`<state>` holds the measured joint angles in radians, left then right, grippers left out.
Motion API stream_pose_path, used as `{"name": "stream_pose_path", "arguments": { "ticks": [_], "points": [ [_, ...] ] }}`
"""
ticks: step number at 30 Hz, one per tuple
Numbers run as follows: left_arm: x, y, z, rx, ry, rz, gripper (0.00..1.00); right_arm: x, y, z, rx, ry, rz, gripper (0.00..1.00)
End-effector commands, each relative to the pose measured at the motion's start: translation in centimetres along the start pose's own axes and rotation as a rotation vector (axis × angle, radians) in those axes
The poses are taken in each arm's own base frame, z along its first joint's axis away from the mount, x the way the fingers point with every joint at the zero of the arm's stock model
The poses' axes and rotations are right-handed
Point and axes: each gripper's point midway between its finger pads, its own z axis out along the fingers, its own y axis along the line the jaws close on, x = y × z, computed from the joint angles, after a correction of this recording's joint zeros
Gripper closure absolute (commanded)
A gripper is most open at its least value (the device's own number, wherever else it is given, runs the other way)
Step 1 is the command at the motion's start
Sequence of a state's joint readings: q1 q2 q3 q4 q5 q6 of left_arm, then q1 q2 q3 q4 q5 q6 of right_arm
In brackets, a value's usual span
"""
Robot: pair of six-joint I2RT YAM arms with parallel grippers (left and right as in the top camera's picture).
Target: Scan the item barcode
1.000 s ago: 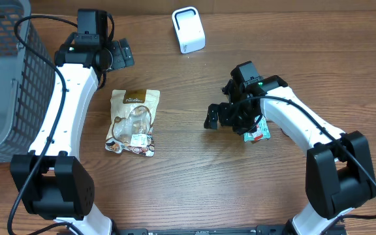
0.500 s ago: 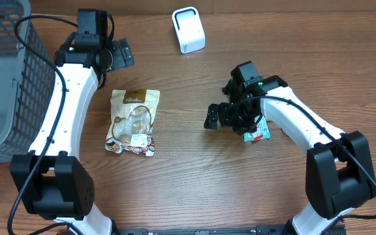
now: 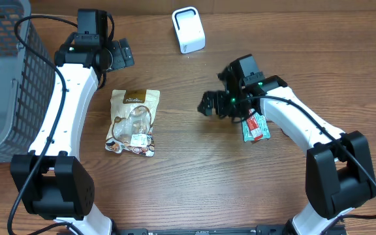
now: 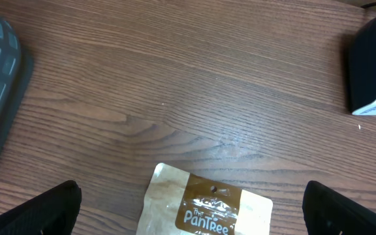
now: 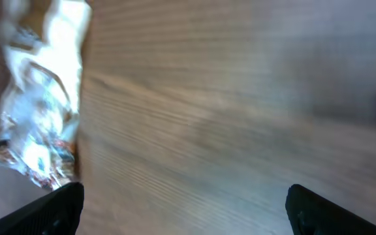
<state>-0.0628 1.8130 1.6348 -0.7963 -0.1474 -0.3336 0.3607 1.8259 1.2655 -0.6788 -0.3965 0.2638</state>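
Overhead: right gripper spread, empty. Small red-green foil packet lies flat just right of its fingers, and the boxy white scanner is well beyond. Left gripper spread, glossy tan pouch near its fingers. Judged step: pick-up not yet made. Next: grasp an item, face barcode to scanner.
Left wrist: pouch top between spread fingertips.
Right wrist: blurred; crinkly pouch ahead.

Left arm runs from the near-left base up the left side to the far end, wrist turned to the right. The left gripper has its jaws spread wide with nothing in them. Right arm bows in from the near right toward the middle. The right gripper points left, jaws also wide and empty; its wrist view is pretty blurry.
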Motion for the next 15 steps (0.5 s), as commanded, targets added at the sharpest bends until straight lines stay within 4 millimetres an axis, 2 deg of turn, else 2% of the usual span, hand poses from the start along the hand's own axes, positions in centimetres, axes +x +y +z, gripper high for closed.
{"name": "stream_pose_path", "arguments": {
  "ticks": [1, 3, 5, 8, 11, 15],
  "points": [
    [-0.3, 0.3, -0.1, -0.010, -0.009, 0.011, 0.00, 0.3, 2.7, -0.1, -0.147, 0.026, 0.016, 0.00],
    [-0.3, 0.2, -0.1, -0.008, -0.009, 0.014, 0.00, 0.3, 3.9, -0.3, -0.213, 0.038, 0.036, 0.00],
    [-0.3, 0.2, -0.1, -0.008, -0.009, 0.014, 0.00, 0.3, 4.1, -0.1, -0.213, 0.039, 0.077, 0.00],
    [-0.4, 0.1, -0.1, -0.007, -0.013, 0.012, 0.00, 0.7, 4.6, 0.3, -0.202, 0.048, 0.077, 0.10],
    [-2.5, -0.5, -0.3, 0.021, -0.098, -0.002, 0.00, 1.5, 6.0, 1.0, -0.193, 0.060, 0.036, 0.24],
    [-2.5, -0.5, -0.3, 0.022, -0.100, -0.002, 0.00, 1.8, 5.9, 2.3, -0.057, 0.014, 0.076, 0.27]
  ]
}}
